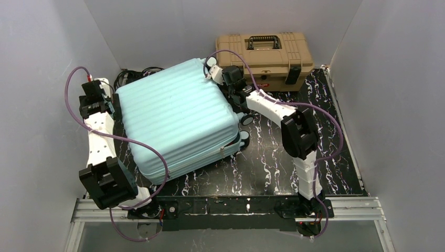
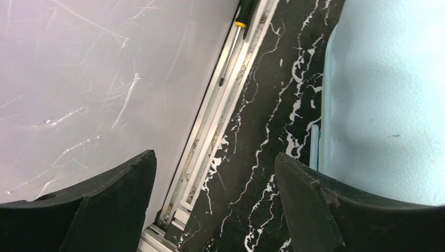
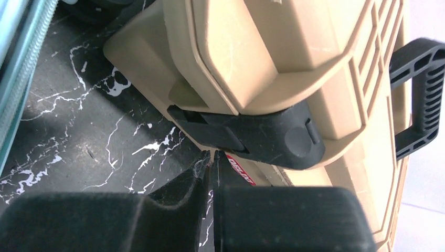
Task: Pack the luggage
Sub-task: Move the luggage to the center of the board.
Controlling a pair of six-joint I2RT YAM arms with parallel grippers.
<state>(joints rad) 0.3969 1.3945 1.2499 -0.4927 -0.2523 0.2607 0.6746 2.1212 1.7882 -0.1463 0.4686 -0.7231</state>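
From above, we see the luggage (image 1: 181, 118) lying closed on the counter (image 1: 273, 163), left of centre. We judge the luggage is still being positioned, and the next move calls for shifting it into place. The left arm (image 1: 99, 139) flanks its left edge and the right arm (image 1: 273, 107) bends toward its far right corner. At the left wrist, the left pincer (image 2: 215, 163) gapes empty beside the shell. At the right wrist, the right pincer (image 3: 211, 157) is clenched on nothing, facing the toolbox (image 3: 294, 63).

left arm (image 1: 99, 136) extended up the left side of frame, left gripper (image 2: 215, 163) jaws wide apart, holding nothing. right arm (image 1: 294, 126) elbow-bent toward upper centre, right gripper (image 3: 211, 157) pinched nearly closed, empty.
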